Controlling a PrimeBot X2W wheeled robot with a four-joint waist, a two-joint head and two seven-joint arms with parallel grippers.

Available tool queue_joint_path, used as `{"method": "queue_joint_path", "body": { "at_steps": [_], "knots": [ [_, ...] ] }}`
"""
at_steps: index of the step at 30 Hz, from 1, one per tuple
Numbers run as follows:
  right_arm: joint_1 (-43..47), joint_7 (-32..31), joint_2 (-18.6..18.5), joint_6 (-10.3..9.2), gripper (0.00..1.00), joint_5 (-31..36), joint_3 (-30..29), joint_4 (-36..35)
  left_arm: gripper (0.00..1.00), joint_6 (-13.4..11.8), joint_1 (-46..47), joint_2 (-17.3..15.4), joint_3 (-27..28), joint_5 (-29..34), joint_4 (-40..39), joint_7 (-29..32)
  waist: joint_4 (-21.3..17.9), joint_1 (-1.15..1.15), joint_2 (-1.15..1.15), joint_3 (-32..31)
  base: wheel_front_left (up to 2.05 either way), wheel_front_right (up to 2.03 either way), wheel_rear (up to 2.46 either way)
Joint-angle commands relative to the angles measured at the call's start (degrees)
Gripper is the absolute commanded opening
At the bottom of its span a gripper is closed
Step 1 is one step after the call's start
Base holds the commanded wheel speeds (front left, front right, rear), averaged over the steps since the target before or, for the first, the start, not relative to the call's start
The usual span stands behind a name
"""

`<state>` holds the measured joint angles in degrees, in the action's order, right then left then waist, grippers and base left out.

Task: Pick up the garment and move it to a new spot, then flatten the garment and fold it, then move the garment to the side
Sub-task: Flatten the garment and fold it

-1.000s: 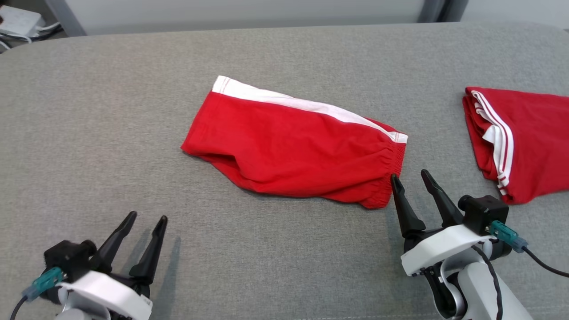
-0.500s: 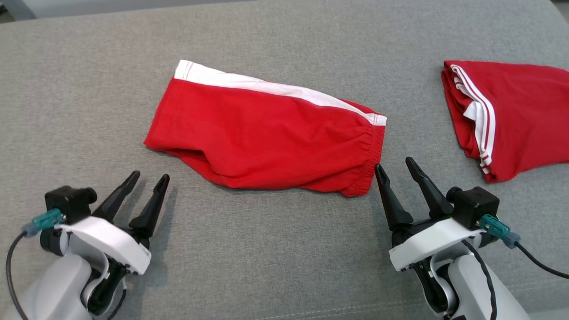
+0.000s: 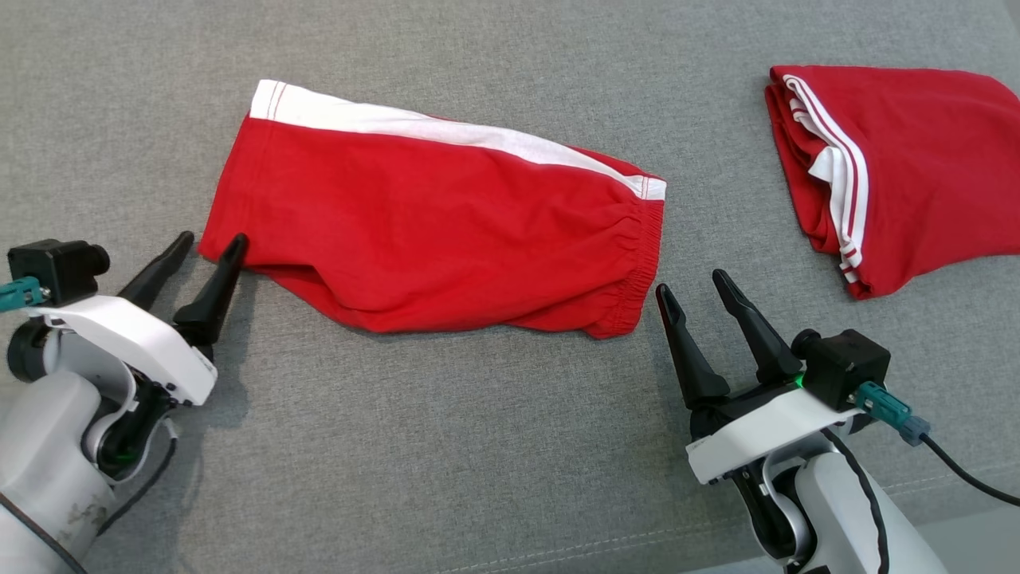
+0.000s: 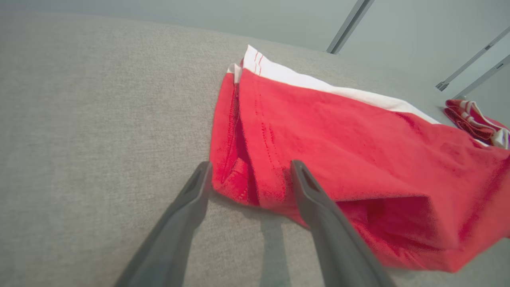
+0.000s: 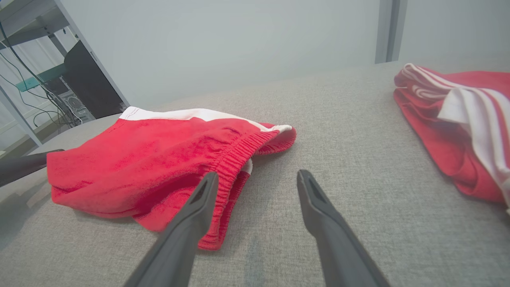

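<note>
The garment (image 3: 430, 231) is a pair of red shorts with a white side stripe, lying folded on the grey fabric surface (image 3: 446, 446). My left gripper (image 3: 213, 239) is open at the garment's left hem corner. In the left wrist view the garment's (image 4: 338, 139) corner lies between the fingers of the left gripper (image 4: 251, 164). My right gripper (image 3: 689, 283) is open just right of the elastic waistband. In the right wrist view the right gripper (image 5: 258, 174) has one finger over the garment's (image 5: 151, 159) waistband edge and the other over bare fabric.
A second folded red garment with white stripes (image 3: 900, 167) lies at the far right, also seen as the striped garment (image 5: 458, 119). The surface's front seam (image 3: 637, 542) runs near the bottom. A desk with cables (image 5: 48, 91) stands beyond the surface.
The head camera has tilted down, shifting the whole picture. My left gripper has moved forward to the garment's left corner. The right gripper stays beside the waistband.
</note>
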<state>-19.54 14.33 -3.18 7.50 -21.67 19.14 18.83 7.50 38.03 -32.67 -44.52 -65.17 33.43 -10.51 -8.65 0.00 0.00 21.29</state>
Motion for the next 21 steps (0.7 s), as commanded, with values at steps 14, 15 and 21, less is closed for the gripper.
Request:
{"method": "queue_joint_path", "body": {
  "at_steps": [14,15,21],
  "knots": [
    [-0.13,0.67,0.3,-0.01,1.0,-0.42,2.41,-3.9,1.0,-0.01,6.77,-5.16,-5.22,-2.31,4.1,0.94,-1.96,0.0,0.0,2.24,0.0,0.0,0.0],
    [-0.13,0.67,0.3,-0.01,1.0,-0.51,2.54,-4.13,1.0,-0.01,6.97,-5.27,-5.48,-2.43,4.42,0.74,-2.04,0.0,0.0,2.32,0.0,0.0,0.0],
    [-0.24,0.67,0.3,-0.01,1.0,-0.97,3.35,-5.06,0.0,-0.01,7.14,-4.89,-7.7,-4.43,3.64,0.91,-1.87,0.0,0.0,2.68,0.0,0.0,0.0]
  ]
}}
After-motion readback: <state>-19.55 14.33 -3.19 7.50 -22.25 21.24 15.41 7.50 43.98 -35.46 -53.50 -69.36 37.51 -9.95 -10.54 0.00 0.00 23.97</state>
